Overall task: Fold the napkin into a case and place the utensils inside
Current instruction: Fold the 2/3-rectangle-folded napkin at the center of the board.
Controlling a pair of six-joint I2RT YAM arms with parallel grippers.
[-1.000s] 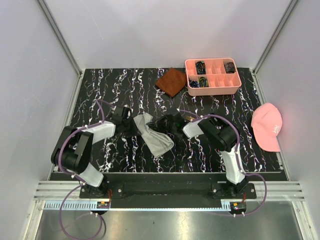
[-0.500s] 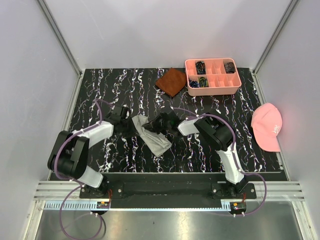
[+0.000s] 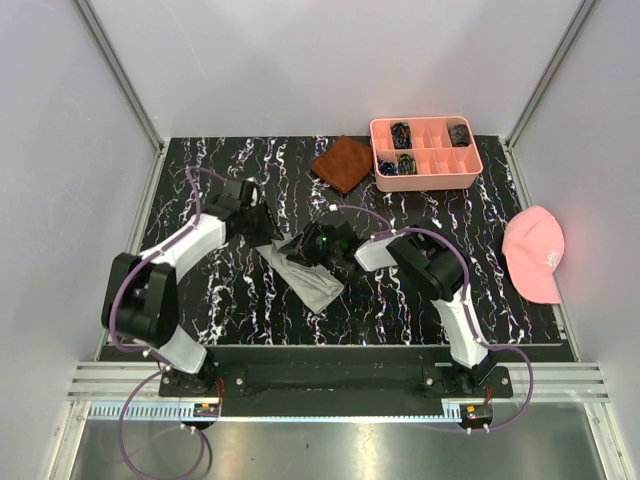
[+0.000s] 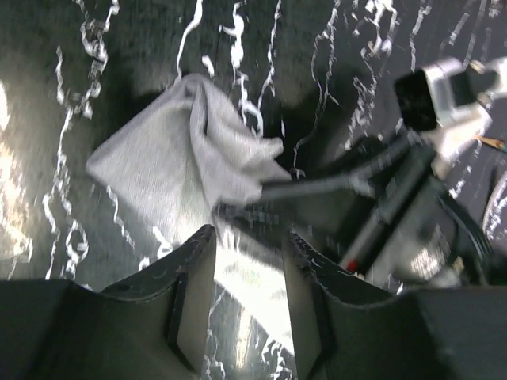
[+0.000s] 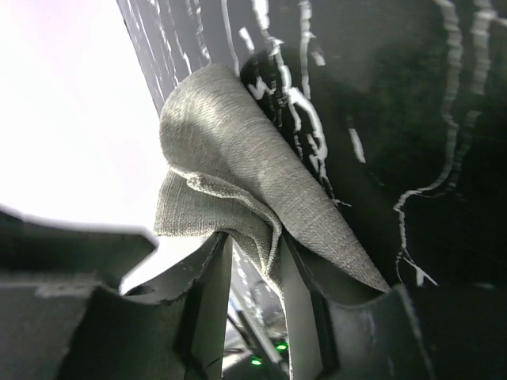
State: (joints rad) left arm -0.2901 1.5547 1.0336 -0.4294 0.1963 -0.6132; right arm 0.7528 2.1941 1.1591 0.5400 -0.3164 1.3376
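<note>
— Top external: where's the napkin (image 3: 318, 288)?
— Centre, lying far-left to near-right. My right gripper (image 5: 255, 241), jaws apart, straddles its fold, nearer; my left gripper (image 4: 248, 233), apart and empty, hangs off its far-left end.

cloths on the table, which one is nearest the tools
The light grey napkin, crumpled mid-table: the right tool is at its edge and the left tool just short of it. The rust-brown cloth lies far back beside the pink tray.
</note>
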